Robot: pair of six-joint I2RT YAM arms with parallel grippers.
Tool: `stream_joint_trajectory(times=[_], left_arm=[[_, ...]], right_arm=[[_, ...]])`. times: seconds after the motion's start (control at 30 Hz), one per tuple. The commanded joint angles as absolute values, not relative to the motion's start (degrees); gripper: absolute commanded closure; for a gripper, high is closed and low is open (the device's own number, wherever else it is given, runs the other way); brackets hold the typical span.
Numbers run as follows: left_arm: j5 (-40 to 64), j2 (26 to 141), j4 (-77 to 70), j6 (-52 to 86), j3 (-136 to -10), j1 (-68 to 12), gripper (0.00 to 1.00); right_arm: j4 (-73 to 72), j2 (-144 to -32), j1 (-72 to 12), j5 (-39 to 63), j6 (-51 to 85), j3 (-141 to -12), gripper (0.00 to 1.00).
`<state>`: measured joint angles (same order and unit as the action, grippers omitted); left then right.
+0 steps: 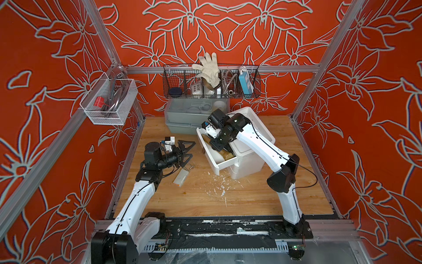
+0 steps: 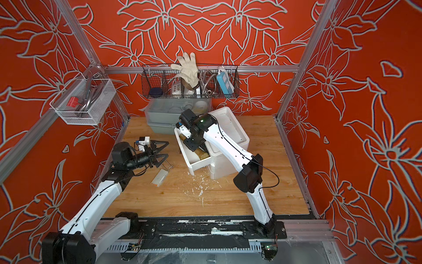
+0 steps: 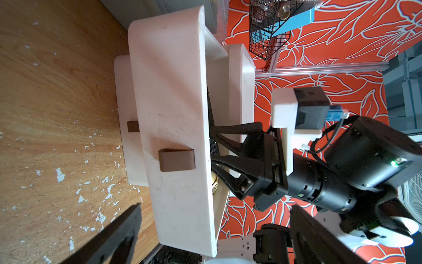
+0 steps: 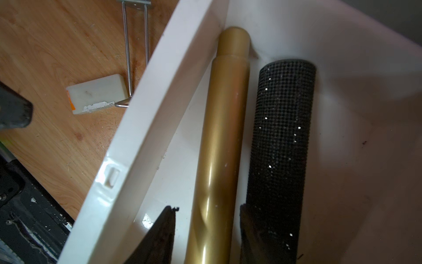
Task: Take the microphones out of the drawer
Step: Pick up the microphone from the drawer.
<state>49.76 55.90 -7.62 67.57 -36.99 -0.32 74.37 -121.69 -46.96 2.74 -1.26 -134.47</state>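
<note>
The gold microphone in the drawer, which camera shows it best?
The right wrist view: the microphone lies unobstructed along the drawer, nearly its whole handle visible. Both top views show only bits under the right arm; the left wrist view shows a gold sliver.

So looking into the white drawer (image 4: 159, 96), the gold microphone (image 4: 219, 137) lies along its side wall with a black studded cylinder (image 4: 283, 137) just beside it, the right hand (image 4: 206, 230) straddling the gold handle without quite pinching it, and a white block (image 4: 98, 93) sits out on the table (image 4: 57, 45).
</note>
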Motion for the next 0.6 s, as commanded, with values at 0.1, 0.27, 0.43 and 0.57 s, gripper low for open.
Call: stream_joint_trajectory(times=[0.1,0.27,0.43,0.57], left_arm=[[50.9,56.2,-9.3,67.2,-38.2,0.0,0.0],[50.8,56.2,-9.7,67.4,-38.0,0.0,0.0],[51.0,56.2,-10.3,67.9,-38.2,0.0,0.0],[51.0,56.2,-10.0,67.7,-37.9,0.0,0.0]], right_arm=[[78.3,-125.5,-47.0,-0.4,-3.1,-137.5,0.5],[78.6,-126.6,-47.0,-1.6,-3.5,-137.7,0.49],[78.8,-127.5,-47.1,-2.7,-4.6,-137.6,0.49],[78.2,-127.7,-47.1,-2.2,-4.7,-137.3,0.57]])
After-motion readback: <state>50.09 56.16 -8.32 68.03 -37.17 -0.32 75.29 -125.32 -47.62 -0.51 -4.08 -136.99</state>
